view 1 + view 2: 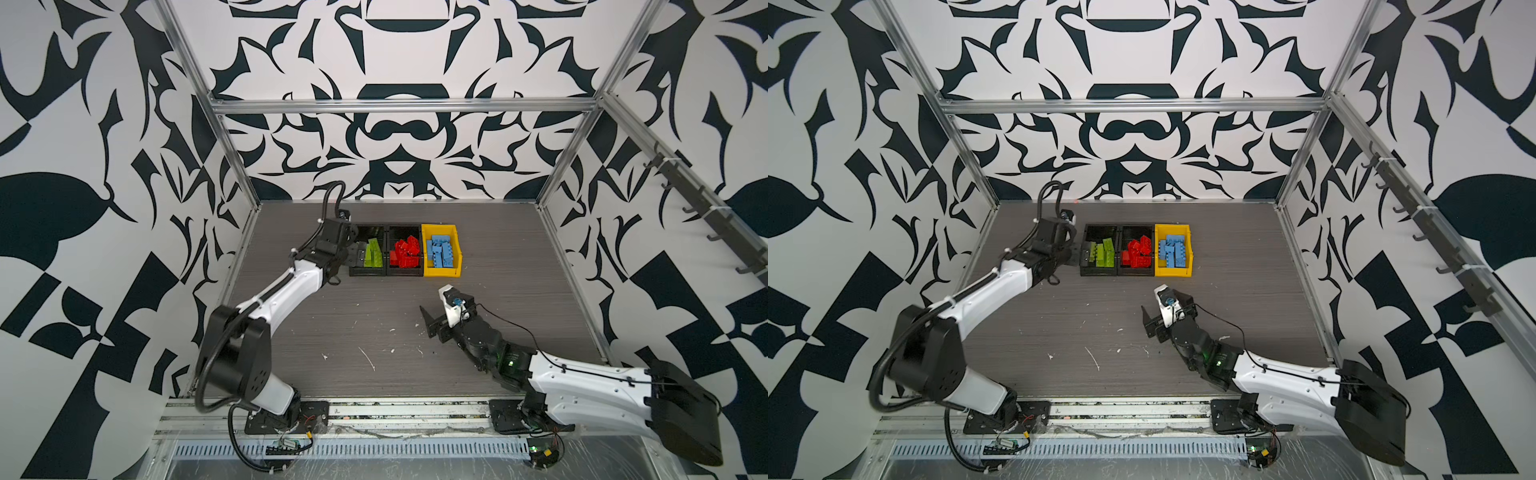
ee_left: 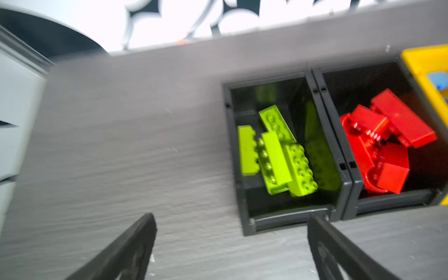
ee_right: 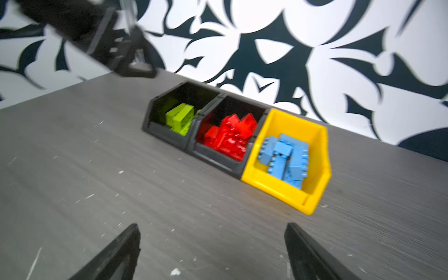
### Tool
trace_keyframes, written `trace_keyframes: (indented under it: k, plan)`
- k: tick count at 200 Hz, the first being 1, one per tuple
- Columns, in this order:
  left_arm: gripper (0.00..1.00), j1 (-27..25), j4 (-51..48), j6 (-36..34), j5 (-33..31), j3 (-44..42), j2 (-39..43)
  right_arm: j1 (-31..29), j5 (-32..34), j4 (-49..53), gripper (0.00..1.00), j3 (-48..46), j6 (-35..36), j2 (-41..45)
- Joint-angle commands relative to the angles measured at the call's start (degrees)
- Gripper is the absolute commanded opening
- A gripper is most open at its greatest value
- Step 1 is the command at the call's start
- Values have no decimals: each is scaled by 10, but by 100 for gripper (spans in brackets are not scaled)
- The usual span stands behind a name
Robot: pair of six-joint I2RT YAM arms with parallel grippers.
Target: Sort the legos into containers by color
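Observation:
Three containers stand in a row at the back of the table. In both top views the left black bin holds lime green legos. Red legos fill the middle black bin. The yellow bin holds light blue legos. My left gripper is open and empty, just left of the green bin's near corner. My right gripper is open and empty over bare table, in front of the yellow bin.
The grey wood-grain table carries small white scuffs and chips. Aluminium frame posts and patterned walls close it in on three sides. A metal rail with the two arm bases runs along the front edge.

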State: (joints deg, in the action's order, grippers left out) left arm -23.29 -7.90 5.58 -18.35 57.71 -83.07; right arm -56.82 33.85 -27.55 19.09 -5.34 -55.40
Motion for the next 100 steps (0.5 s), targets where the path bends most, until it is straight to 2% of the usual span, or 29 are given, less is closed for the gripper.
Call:
trace_keyframes:
  k: [1,21,49,71,88,100]
  plan:
    - [100,2,156,-22,-81,-98,50,60,75,15,96,1,15,35]
    - [100,4,165,-30,-127,-143,84,158,76,21,98,11,24,28]
    - [100,6,212,-55,-122,-208,131,295,27,45,99,40,33,-26]
    - [100,17,296,-71,-135,-270,151,343,-38,-36,99,13,56,-69]
    - [100,30,381,-102,-113,-326,158,360,-64,-71,100,9,79,-101]
    - [100,56,439,-115,-69,-365,151,378,-69,-68,99,18,78,-124]
